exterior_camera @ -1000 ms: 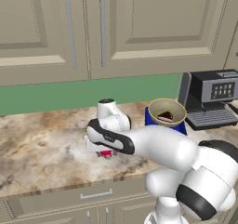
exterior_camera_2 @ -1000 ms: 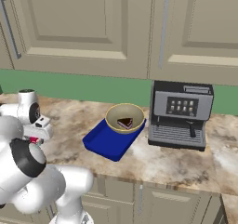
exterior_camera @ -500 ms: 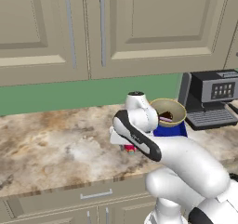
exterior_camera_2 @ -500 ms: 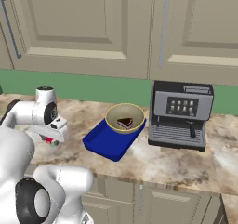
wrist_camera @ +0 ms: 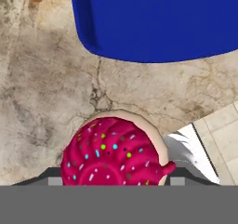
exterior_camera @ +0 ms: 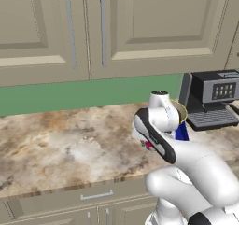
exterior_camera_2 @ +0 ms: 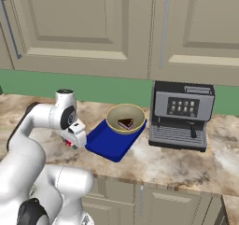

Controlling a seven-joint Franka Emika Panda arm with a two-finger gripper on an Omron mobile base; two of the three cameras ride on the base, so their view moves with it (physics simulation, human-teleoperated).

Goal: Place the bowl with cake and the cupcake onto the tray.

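The red-magenta cupcake (wrist_camera: 114, 155) with coloured sprinkles sits between my fingertips, held above the marble counter just short of the tray's near corner. My gripper (exterior_camera_2: 71, 142) is shut on the cupcake (exterior_camera_2: 68, 144), hanging left of the deep blue tray (exterior_camera_2: 108, 143). The olive-tan bowl (exterior_camera_2: 125, 117) with the dark cake wedge (exterior_camera_2: 125, 123) rests on the tray's far end. From the left base view my gripper (exterior_camera: 148, 144) and arm cover most of the bowl (exterior_camera: 182, 111) and tray (exterior_camera: 181, 132). The tray (wrist_camera: 158, 18) spans the top of the hand view.
A black and grey coffee machine (exterior_camera_2: 181, 116) stands right of the tray, close to the bowl. Beige wall cabinets (exterior_camera: 102, 28) hang above the green backsplash. The counter's front edge (wrist_camera: 216, 125) shows at the lower right of the hand view.
My gripper has carried the cupcake rightward along the counter, from well left of the tray to just beside its left end. Bowl and tray stayed put.
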